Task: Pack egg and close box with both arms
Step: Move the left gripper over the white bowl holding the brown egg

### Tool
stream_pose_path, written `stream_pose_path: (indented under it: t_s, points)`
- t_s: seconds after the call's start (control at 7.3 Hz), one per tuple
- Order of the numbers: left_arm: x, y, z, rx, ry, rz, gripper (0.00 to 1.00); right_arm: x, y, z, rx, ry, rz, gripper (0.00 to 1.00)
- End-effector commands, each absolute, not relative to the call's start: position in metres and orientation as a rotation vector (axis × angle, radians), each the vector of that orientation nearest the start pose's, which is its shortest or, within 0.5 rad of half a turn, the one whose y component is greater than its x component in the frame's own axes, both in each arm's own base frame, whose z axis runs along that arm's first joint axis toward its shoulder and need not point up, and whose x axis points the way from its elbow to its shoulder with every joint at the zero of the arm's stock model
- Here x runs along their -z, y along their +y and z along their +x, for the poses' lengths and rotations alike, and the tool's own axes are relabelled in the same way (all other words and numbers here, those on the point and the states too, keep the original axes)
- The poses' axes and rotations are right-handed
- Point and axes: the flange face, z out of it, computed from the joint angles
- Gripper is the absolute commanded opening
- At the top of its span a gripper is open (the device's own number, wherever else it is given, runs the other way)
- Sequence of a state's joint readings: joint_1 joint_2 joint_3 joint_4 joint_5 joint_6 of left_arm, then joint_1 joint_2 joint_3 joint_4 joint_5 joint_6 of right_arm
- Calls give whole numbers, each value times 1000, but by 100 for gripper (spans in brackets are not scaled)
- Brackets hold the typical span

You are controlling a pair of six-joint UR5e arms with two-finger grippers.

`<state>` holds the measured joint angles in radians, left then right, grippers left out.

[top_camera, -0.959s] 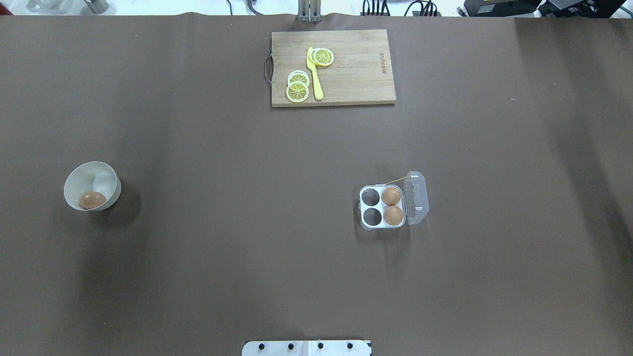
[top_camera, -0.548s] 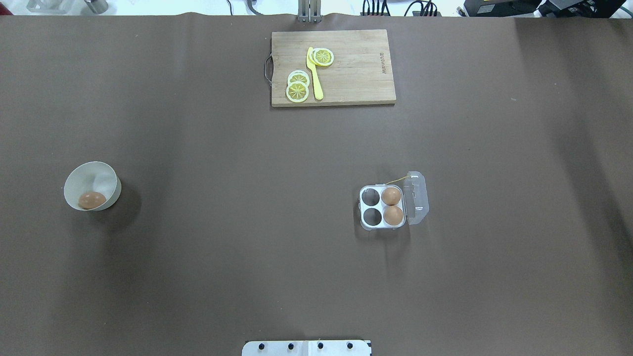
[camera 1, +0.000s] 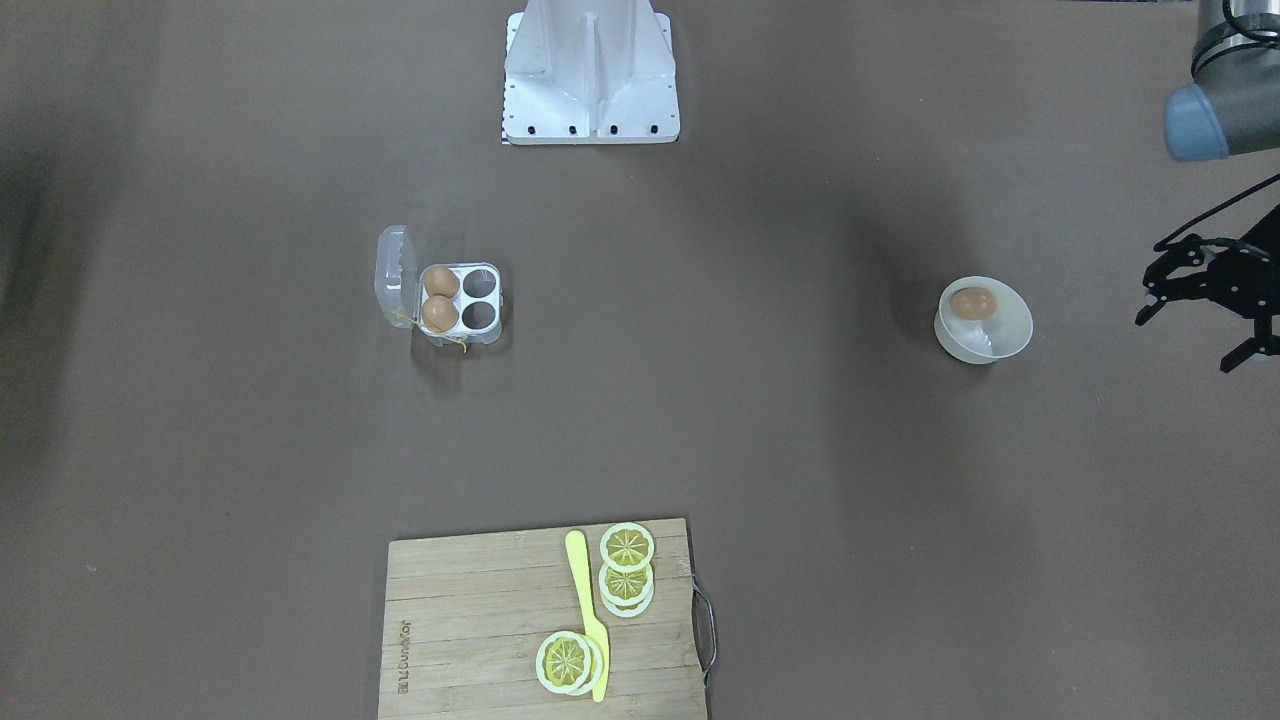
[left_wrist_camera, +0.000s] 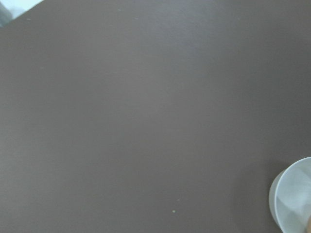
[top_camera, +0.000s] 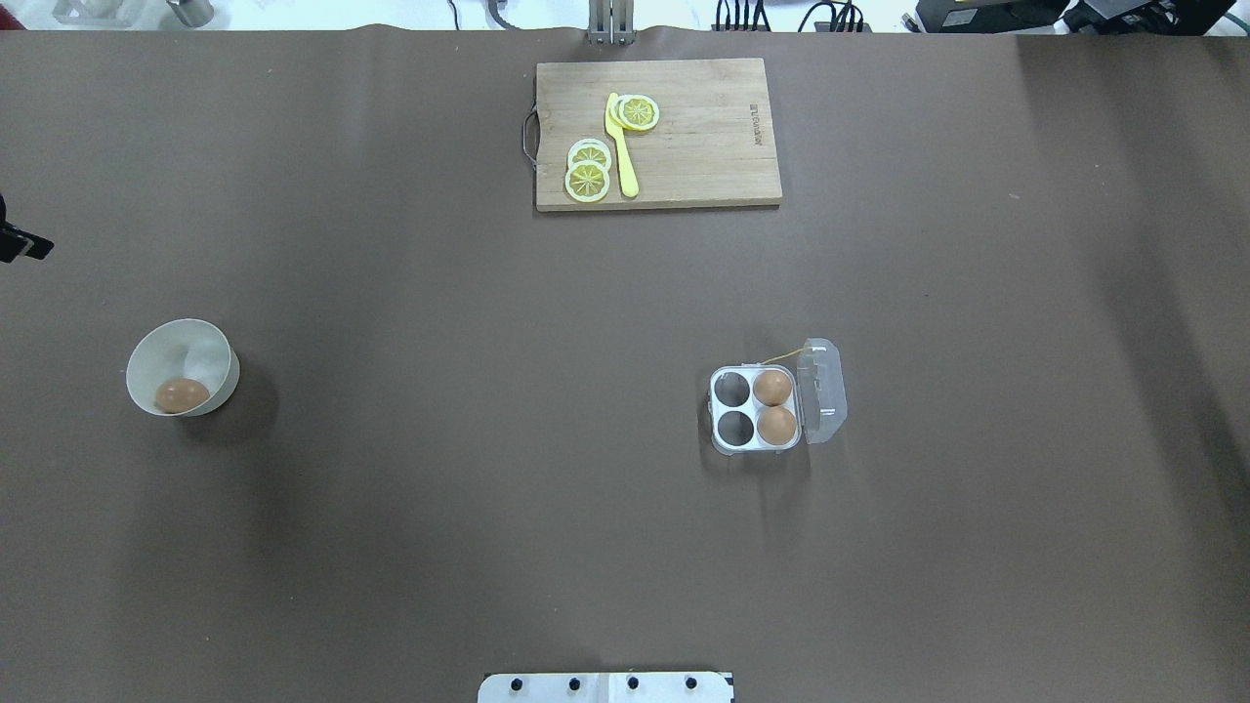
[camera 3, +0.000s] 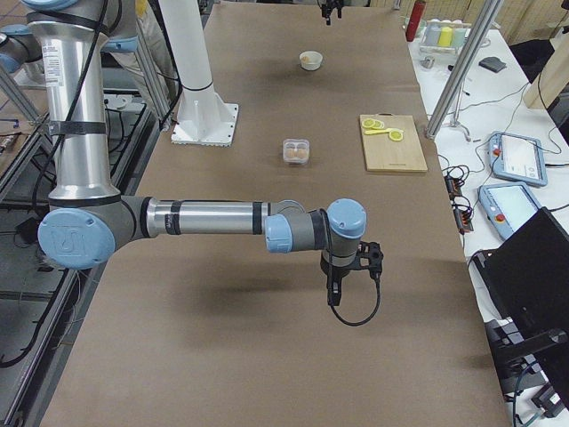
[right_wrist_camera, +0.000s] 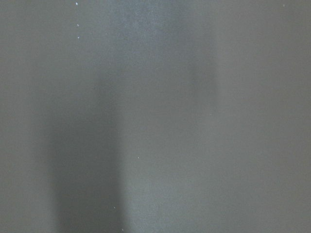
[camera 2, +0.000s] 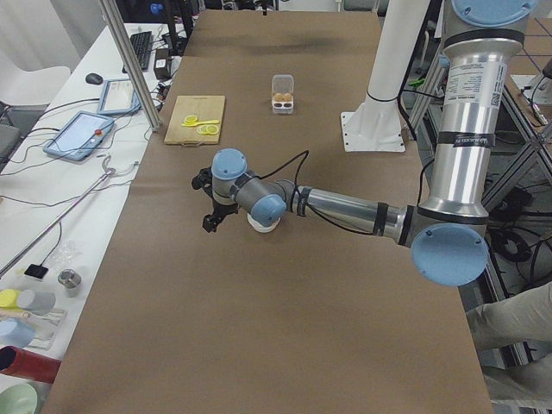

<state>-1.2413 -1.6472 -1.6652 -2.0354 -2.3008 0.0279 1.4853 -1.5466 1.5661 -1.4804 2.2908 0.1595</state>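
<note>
Left tool (camera 1: 1182, 344) hangs above the surface (camera 1: 760, 420), fingers apart, nothing between them. Egg (camera 1: 972, 302) lies in a white bowl (camera 1: 1000, 345) near the tool, off to its right. Box (camera 1: 478, 314) sits well beyond the bowl, far from this tool, lid (camera 1: 394, 272) open, two more eggs (camera 1: 440, 283) inside. Right tool (camera 3: 336, 286) is over the surface, well apart from the box; its fingers are apart.

A wooden cutting board (top_camera: 703, 137) lies at the desk's (top_camera: 439, 508) far edge, bearing lemon slices (top_camera: 587, 181) either side of a yellow knife (top_camera: 625, 166). A white bowl (top_camera: 200, 347) stands well apart.
</note>
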Motion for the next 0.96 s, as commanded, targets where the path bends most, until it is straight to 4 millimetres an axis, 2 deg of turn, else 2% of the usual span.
stream_pose_path:
  t_s: [0.0,0.27,0.41,0.82]
  points:
    - [-513,-538,121,-579,795,488,98,-645,-512,24,-33,-727,11,100]
    - [-509,-539,148,-609,787,475,98,-645,-510,20,-34,-784,-5,100]
    - [-509,-539,151,-623,786,477,98,-645,-511,19,-39,-784,-11,100]
    - [-503,-524,207,-751,761,488,98,-649,-508,17,-43,-792,-21,100]
